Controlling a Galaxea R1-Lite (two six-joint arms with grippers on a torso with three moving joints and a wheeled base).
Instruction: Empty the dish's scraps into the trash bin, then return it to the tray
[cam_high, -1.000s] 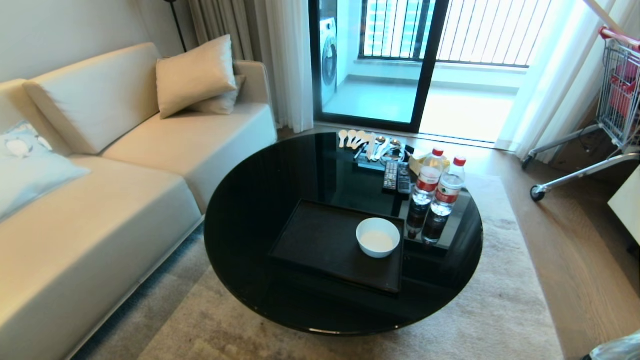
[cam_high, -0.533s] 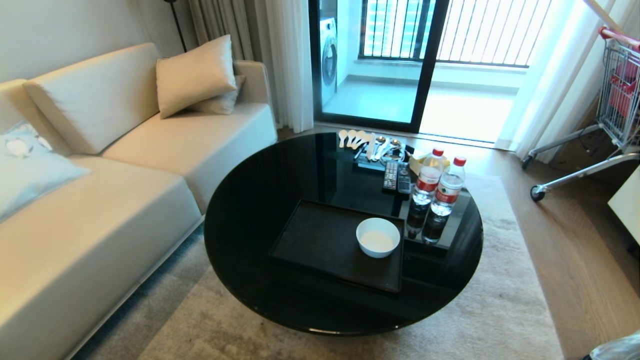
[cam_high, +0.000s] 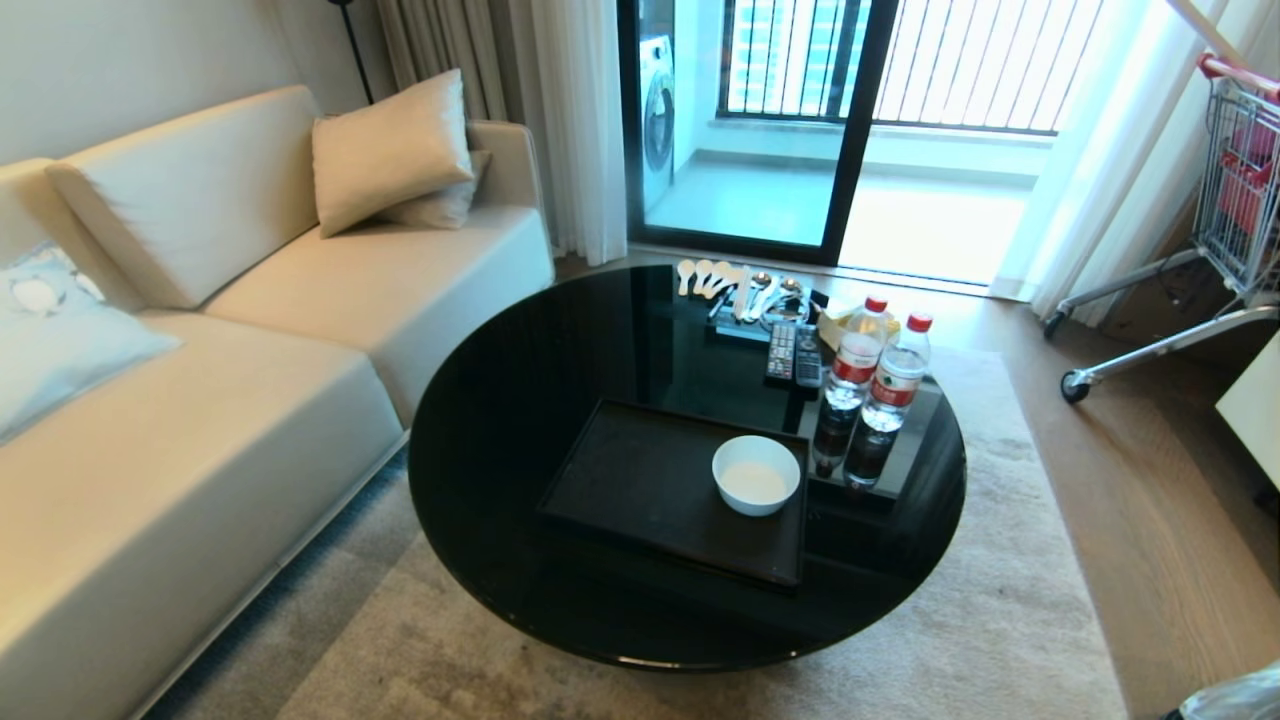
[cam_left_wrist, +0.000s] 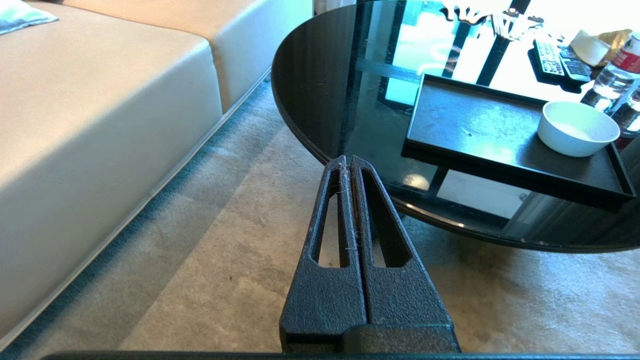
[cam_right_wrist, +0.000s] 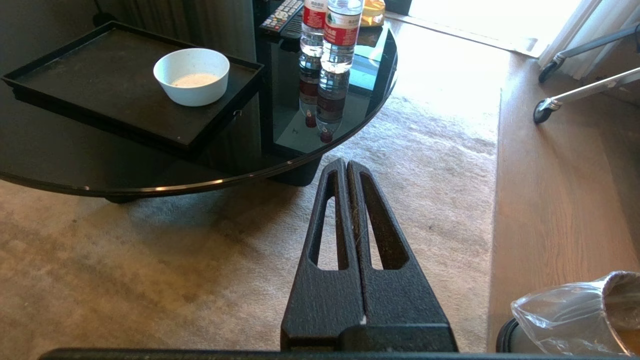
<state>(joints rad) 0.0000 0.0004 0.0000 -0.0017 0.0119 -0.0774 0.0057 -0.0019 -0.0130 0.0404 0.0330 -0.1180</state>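
While both tools hang pressed closed and empty above the carpet, the left tool (cam_left_wrist: 350, 162) and right tool (cam_right_wrist: 346, 165) stay off the tabletop (cam_high: 520, 400); at frame centre the white dish (cam_high: 755, 474) sits in the black tray's (cam_high: 640, 480) right corner, the bagged trash bin (cam_right_wrist: 575, 320) lower right.

Nothing changes from the pictures before to now. The dish (cam_high: 755, 475) is in the same spot by the right edge of the tray (cam_high: 640, 490). The tray does not slide on the table (cam_high: 500, 420). The bottles (cam_high: 875, 380) by the table's right edge do not move. The whole view does not shift, and no arm comes into it.
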